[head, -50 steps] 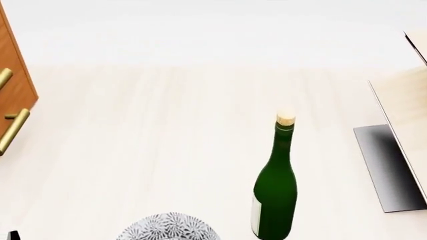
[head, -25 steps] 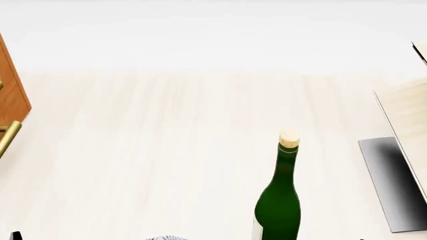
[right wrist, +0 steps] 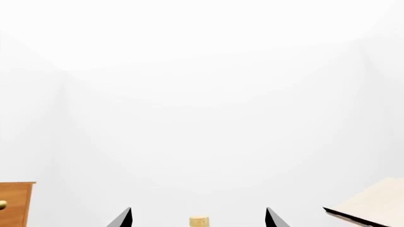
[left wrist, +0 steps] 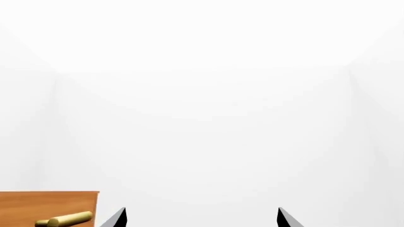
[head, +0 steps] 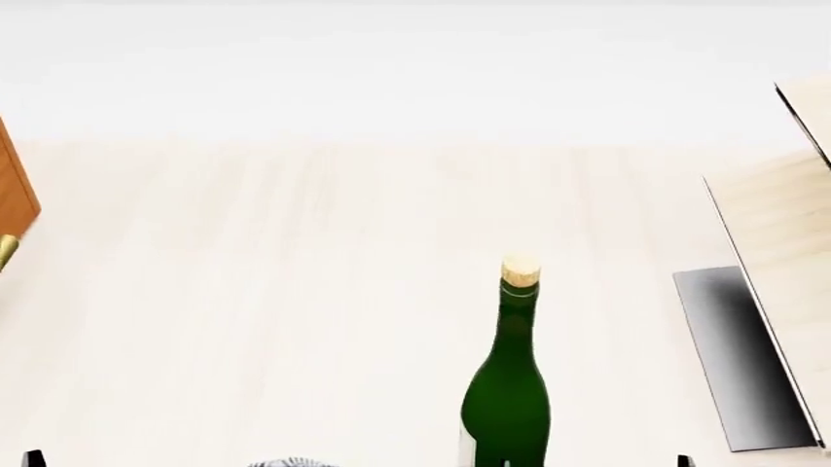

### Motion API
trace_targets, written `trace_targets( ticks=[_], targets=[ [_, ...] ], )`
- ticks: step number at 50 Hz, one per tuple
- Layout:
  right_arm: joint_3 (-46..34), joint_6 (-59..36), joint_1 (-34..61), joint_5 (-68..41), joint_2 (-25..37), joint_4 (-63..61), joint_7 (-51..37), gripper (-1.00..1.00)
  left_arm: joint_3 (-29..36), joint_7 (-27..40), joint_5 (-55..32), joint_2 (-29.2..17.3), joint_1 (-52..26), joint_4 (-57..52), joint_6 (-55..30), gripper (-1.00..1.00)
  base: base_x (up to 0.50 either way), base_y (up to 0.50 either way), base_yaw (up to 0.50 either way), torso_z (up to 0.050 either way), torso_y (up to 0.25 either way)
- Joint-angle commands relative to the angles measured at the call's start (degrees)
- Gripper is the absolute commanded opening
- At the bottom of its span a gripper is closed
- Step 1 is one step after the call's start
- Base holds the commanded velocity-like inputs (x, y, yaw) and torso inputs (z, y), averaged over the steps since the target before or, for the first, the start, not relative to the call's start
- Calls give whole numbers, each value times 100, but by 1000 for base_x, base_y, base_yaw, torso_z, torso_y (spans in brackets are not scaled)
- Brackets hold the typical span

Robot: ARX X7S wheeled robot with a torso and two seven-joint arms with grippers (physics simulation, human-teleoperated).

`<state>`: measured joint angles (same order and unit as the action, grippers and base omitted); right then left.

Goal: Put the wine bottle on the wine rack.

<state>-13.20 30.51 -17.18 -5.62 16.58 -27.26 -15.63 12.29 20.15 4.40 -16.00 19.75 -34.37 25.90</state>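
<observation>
The dark green wine bottle (head: 507,399) stands upright on the pale wood table, near the front edge, its tan cork (head: 521,269) on top. Only its cork (right wrist: 198,221) shows in the right wrist view, between the two fingertips. The wine rack (head: 779,292) is at the right edge of the head view: light-wood boards over a grey metal base (head: 734,360); one board corner (right wrist: 372,203) shows in the right wrist view. My left gripper (left wrist: 200,217) is open and empty. My right gripper (right wrist: 198,218) is open, with the cork beyond it. Both arms barely show at the bottom of the head view.
The brown drawer cabinet (head: 14,209) with a brass handle stands at the left edge; it also shows in the left wrist view (left wrist: 50,208) and the right wrist view (right wrist: 16,203). A patterned grey round object (head: 288,464) peeks in at the bottom edge.
The head view has shifted: the bottle and the rack now sit lower and further left in it, the cabinet has slid almost out at the left, and the patterned object has dropped nearly out of view.
</observation>
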Motion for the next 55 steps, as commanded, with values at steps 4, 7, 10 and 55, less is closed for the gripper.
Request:
trace_targets(
  ticks=[4,7,10,55],
  targets=[
    [-31,-27,-1,-27,47,-35,-27,100,31,39,9,-34,-7,-11,-13,100,0,-156,0,0,0],
    [-46,-29,6,-33,54,-32,-27,100,22,51,-7,-46,-12,-24,-27,100,0,-61,0,0,0],
    [-46,-25,6,-54,67,-32,-32,100,34,59,1,-51,-15,-2,-8,100,0,-62,0,0,0],
    [-108,29,30,55,117,38,-151,100,118,186,29,-148,-26,12,13,100,0,-132,0,0,0]
  ],
)
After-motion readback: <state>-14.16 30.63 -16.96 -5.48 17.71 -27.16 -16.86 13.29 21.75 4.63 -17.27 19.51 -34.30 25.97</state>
